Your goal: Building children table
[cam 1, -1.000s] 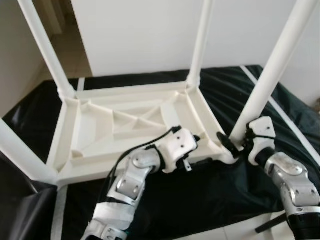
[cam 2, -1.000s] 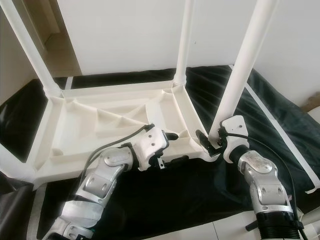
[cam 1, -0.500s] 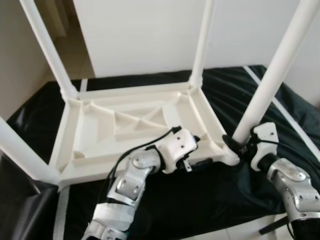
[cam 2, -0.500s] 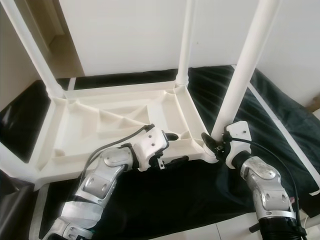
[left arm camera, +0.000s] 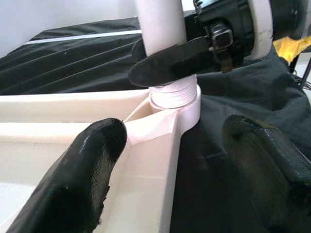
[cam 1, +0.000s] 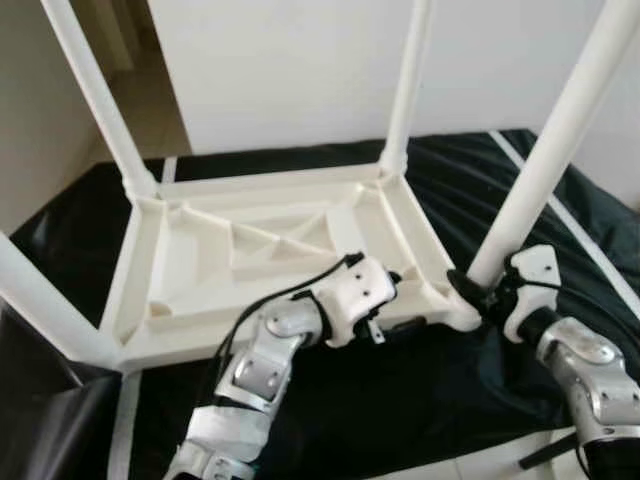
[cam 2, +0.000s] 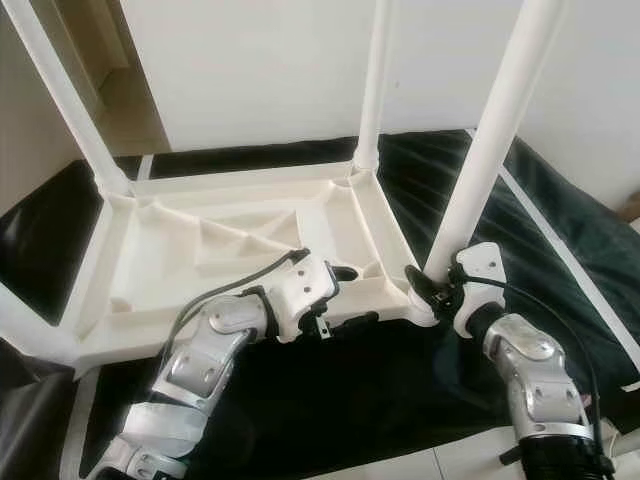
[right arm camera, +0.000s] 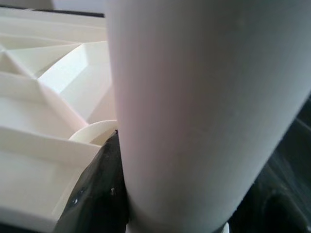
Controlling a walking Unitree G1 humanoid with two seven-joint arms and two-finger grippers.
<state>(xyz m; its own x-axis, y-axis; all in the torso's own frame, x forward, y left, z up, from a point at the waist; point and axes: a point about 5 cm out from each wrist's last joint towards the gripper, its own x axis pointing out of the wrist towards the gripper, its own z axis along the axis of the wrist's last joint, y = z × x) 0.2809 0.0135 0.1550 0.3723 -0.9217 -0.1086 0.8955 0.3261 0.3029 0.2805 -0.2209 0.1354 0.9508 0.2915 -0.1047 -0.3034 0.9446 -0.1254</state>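
Cloth (cam 1: 420, 400) — black and creased, crossed by pale tape lines — covers a table top under an upturned white children's table (cam 1: 270, 250), whose ribbed underside faces up. Four white legs rise from its corners: two far ones (cam 1: 95, 95) (cam 1: 405, 85) against the white wall (cam 1: 290, 70), one near left (cam 1: 35, 300), and the near right leg (cam 1: 550, 150).

The right claw (cam 1: 478, 292) is clamped on the near right leg just above its socket, one black finger (left arm camera: 170, 60) pressed across the tube, the white threaded collar (left arm camera: 174, 94) visible below it. In the right wrist view the leg sits tight against the dark finger (right arm camera: 99, 194).

The left claw (left arm camera: 184, 165) reaches over the table's near rail (cam 1: 300, 335) beside that same corner, its fingers (left arm camera: 80, 179) well apart — one over the inner side of the frame, the other over the black cloth, with the frame's edge between them and nothing gripped.
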